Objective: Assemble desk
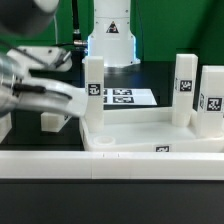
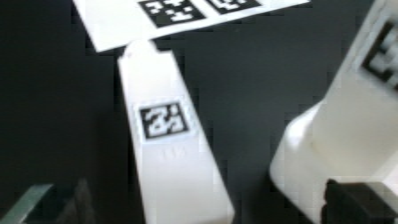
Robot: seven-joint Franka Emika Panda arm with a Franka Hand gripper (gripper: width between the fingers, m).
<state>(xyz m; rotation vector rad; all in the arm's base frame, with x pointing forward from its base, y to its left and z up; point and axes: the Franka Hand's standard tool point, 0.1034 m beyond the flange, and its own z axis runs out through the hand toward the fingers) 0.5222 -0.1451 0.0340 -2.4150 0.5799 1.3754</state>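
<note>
Now: pincer (image 1: 72, 100) at frame left, jaws wide apart, holding nothing.
Leg (image 1: 93, 88): upright, just beside pincer, mid-left.
Desk top (image 1: 150, 135): lower centre on worktop (image 1: 25, 125).
Risk: jaws may clip leg off-centre, tipping it.

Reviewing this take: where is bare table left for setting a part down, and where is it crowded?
Bare dark table shows at the exterior view's left, between the gripper and the long rail. In the wrist view, a dark strip separates a tagged leg from another white part. The desk top area is crowded with upright legs.
</note>
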